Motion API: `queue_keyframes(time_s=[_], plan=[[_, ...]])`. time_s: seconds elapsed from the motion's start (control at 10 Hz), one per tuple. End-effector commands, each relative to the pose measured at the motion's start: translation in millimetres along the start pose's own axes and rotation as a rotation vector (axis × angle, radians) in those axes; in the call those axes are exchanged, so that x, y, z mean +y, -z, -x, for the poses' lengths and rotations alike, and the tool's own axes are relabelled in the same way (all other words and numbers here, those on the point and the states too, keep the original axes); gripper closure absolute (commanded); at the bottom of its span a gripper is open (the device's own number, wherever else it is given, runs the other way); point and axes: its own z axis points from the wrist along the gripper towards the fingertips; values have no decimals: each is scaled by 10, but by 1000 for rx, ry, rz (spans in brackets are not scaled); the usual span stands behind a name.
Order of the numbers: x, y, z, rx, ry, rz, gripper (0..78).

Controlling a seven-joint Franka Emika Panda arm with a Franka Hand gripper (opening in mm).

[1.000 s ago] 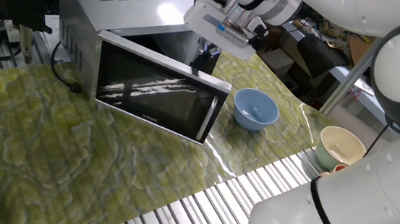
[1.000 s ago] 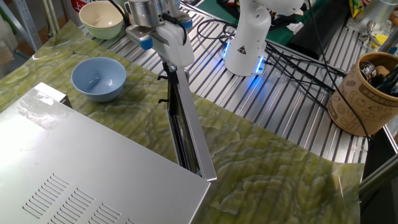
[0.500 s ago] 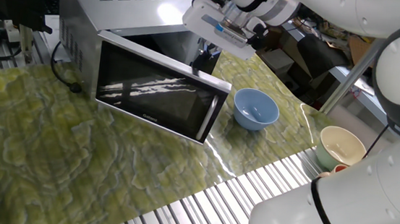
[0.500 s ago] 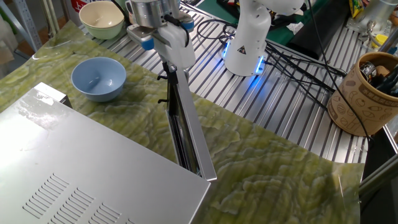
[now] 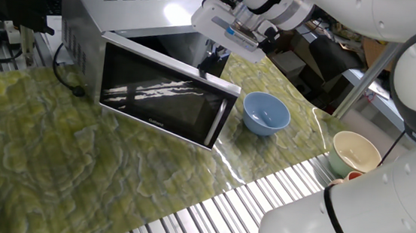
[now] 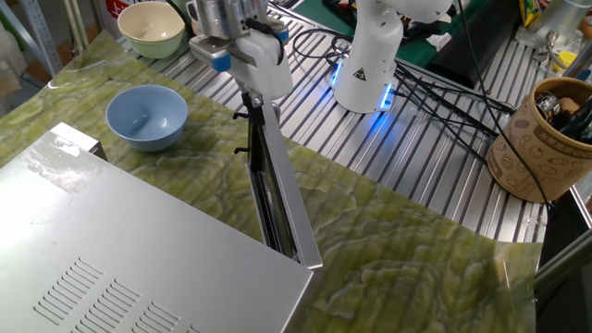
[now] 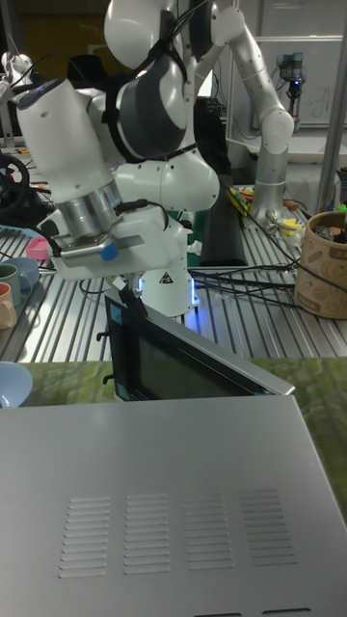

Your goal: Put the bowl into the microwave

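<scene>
Covering the slatted metal table (image 6: 435, 176) is a green marbled mat (image 5: 53, 163), with cables trailing behind. On it stands the microwave (image 5: 123, 49), door (image 5: 165, 100) swung partly open. The bowl (image 5: 266, 113) sits empty on the mat just beside the door's free edge. A cream bowl (image 5: 354, 153) rests on the bare slats. The gripper (image 5: 214, 60) hangs at the door's top corner; its fingers are closed.
</scene>
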Motion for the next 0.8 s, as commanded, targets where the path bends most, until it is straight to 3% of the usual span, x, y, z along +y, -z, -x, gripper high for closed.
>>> queue_keyframes(time_s=[0.1, 0.3, 0.6, 0.8], plan=[[6, 14, 5, -55, -13, -32, 764], [10, 9, 0, -55, -14, -33, 764], [3, 12, 9, -82, -28, -104, 764], [3, 7, 6, -63, -18, -109, 764]])
